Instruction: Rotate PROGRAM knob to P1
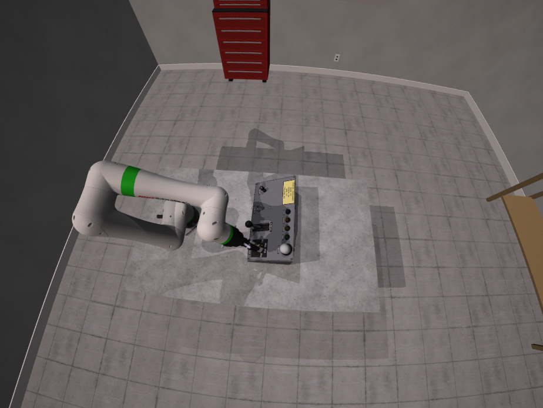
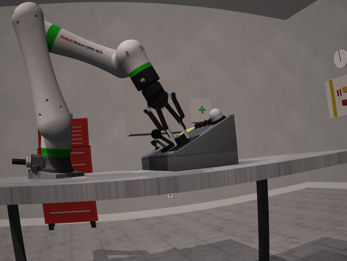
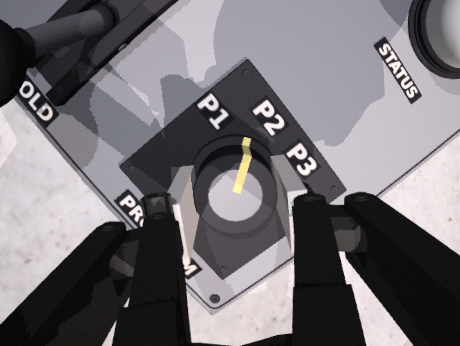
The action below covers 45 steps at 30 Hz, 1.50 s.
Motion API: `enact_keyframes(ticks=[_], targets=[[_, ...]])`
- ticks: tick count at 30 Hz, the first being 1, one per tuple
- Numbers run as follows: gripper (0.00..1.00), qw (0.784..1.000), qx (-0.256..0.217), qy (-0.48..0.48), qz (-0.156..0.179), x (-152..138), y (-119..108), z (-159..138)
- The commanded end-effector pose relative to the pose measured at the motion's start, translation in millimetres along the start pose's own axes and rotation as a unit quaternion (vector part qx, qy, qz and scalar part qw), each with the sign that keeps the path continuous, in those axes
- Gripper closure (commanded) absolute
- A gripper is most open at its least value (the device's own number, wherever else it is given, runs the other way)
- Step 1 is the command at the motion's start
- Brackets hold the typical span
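The grey console point(image 1: 272, 219) stands on the table, also in the side view point(image 2: 193, 146). In the wrist view the PROGRAM knob point(image 3: 234, 194) sits on a dark plate marked P1, P2, P3. Its yellow pointer point(image 3: 242, 165) aims between P1 and P2, nearer P2. My gripper point(image 3: 234, 183) is shut on the knob, one pale finger pad on each side of it. It shows in the overhead view point(image 1: 256, 248) at the console's near left corner, and in the side view point(image 2: 178, 134) the fingers come down at a slant onto the sloped panel.
A black-ball CYCLE/HOLD lever point(image 3: 40, 43) stands just left of the knob. A white STATUS dome point(image 3: 442, 12) is at the upper right, with a row of small buttons point(image 1: 287, 223) and a yellow label point(image 1: 288, 191) farther along. A red tool chest point(image 1: 241, 39) stands by the wall.
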State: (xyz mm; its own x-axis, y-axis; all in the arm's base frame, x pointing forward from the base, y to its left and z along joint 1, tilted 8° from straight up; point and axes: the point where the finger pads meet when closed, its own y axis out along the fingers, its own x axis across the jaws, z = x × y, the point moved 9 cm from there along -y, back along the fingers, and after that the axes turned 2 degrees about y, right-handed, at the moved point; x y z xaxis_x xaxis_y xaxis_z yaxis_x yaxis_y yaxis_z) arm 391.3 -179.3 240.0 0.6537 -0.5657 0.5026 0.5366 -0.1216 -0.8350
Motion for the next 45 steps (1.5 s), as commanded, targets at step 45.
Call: enact_keyframes(ticks=[45], targets=[[1.00, 0.955, 0.004, -0.298, 0.001, 0.7, 0.0, -0.6]])
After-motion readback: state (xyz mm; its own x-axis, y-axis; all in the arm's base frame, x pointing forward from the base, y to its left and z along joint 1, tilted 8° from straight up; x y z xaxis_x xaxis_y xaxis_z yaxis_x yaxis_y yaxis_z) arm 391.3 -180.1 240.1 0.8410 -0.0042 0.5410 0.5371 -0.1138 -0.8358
